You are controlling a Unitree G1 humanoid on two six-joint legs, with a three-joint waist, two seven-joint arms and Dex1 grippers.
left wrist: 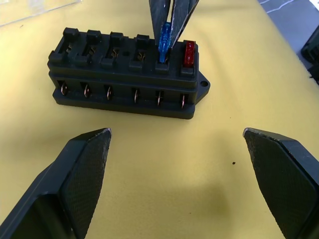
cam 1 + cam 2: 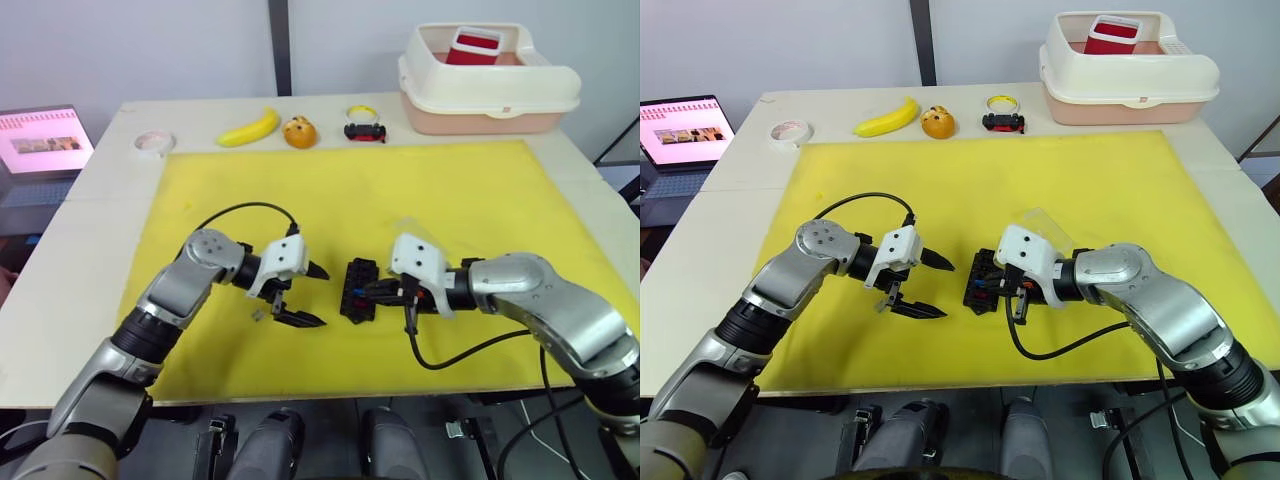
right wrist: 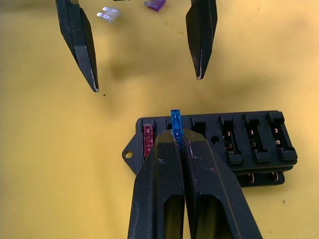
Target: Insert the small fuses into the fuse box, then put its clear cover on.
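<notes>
A pale wooden worktop (image 2: 90, 250) carries a yellow mat (image 2: 480, 200). Behind it stands a plain light wall (image 2: 150, 50) with a dark vertical strip (image 2: 279, 45). A laptop (image 2: 40, 150) sits off the worktop's left edge.

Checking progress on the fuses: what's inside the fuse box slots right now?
The fuse box holds a red fuse in its end slot. Next to it, the right gripper pinches a blue fuse into the neighbouring slot. Other slots look empty; the blue fuse's lower part is hidden.

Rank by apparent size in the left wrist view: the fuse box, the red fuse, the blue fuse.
1. fuse box, by far the largest.
2 and 3. blue fuse and red fuse: similar; the right tool partly hides the blue one, so unranked.
</notes>
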